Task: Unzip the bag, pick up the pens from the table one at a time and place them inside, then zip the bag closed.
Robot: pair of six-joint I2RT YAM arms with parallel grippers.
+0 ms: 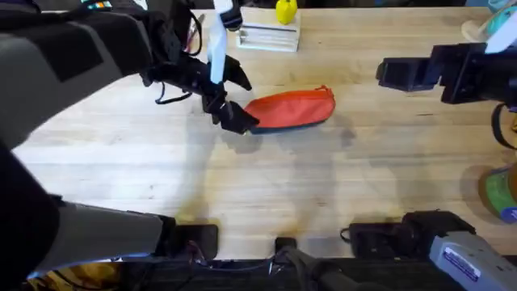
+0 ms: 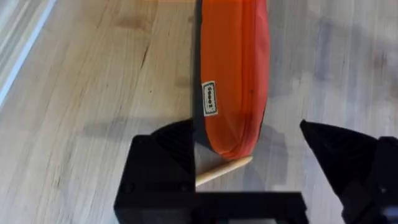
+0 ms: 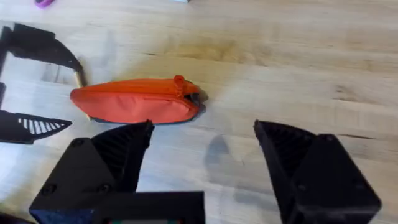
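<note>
The left gripper (image 2: 249,171) is spread wide around the near end of the bag (image 1: 291,108), which lies on the table (image 1: 266,186). A pen (image 2: 222,170) rests at its left finger, touching the bag's end. The right gripper (image 3: 202,162), fingers wide apart, hovers well clear of the bag.

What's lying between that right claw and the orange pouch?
Nothing: bare table separates the right gripper from the bag, as the right wrist view shows.
</note>
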